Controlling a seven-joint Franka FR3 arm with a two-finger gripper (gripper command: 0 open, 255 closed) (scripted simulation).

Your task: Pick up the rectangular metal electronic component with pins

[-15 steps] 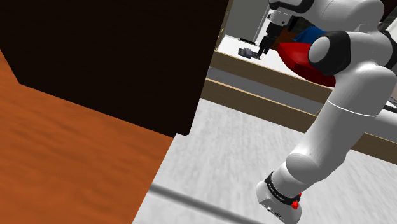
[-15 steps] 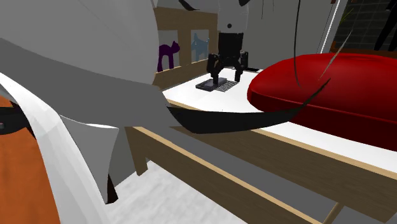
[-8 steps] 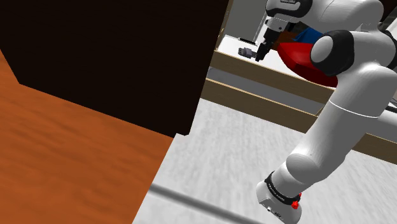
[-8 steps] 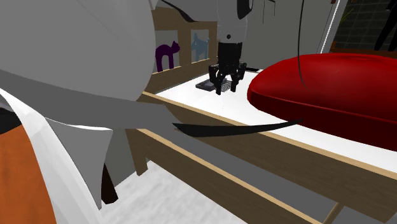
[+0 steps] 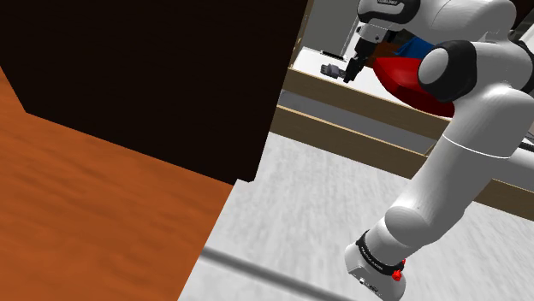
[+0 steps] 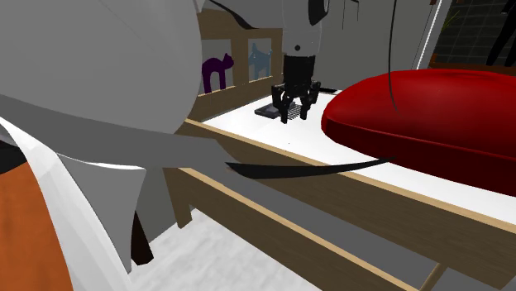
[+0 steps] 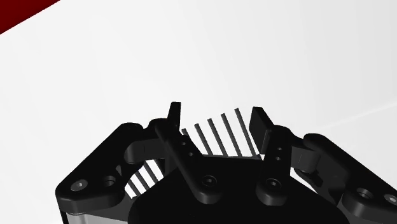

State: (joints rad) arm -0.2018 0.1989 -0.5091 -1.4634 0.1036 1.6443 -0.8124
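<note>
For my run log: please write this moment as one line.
component: on white surface | fingers: open, above its pin end | phase: pre-grasp

place: a home – seemingly a bedroom or child's room | evidence: low light-wood frame [image 6: 372,198] with white top [image 6: 273,134], bed-like, bearing a big red cushion [image 6: 430,116] | purple cat figure [image 6: 217,73] and blue cat figure [image 6: 260,58] behind its rail | grey carpet-like floor [image 5: 325,197]
</note>
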